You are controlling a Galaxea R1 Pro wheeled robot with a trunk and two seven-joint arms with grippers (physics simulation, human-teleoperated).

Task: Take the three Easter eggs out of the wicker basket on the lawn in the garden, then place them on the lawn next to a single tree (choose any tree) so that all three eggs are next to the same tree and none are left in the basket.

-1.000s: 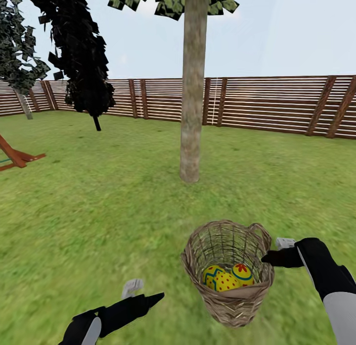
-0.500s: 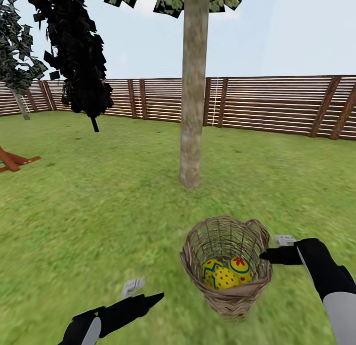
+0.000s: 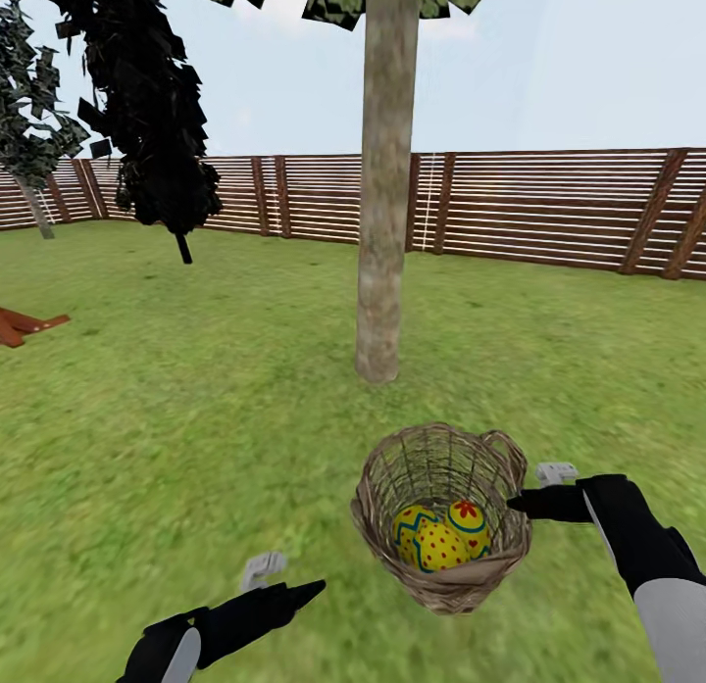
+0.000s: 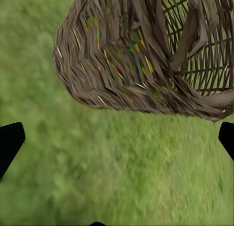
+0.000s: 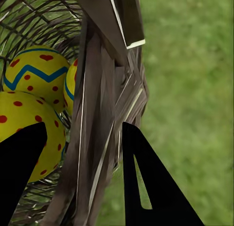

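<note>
The wicker basket (image 3: 443, 565) hangs tilted above the lawn (image 3: 196, 418), and my right gripper (image 3: 518, 504) is shut on its rim beside the loop handle. In the right wrist view the gripper (image 5: 83, 126) has one finger inside the wall and one outside. The three Easter eggs (image 3: 438, 536) lie together in the basket's bottom, yellow with blue zigzags and red marks (image 5: 34, 72). My left gripper (image 3: 299, 595) stands open and empty low at the left, its camera looking at the basket's (image 4: 141, 55) underside. The tree (image 3: 384, 222) stands just beyond the basket.
A brown slat fence (image 3: 549, 208) closes the yard behind the tree. A dark cypress-like tree (image 3: 157, 124) stands at the back left, and the foot of a wooden playset (image 3: 25, 325) shows at the left edge. Grass lies open all around the trunk.
The camera has moved forward, so the tree trunk is nearer and the playset has slid left. The basket, still held by my right gripper, sits slightly higher and more to the left.
</note>
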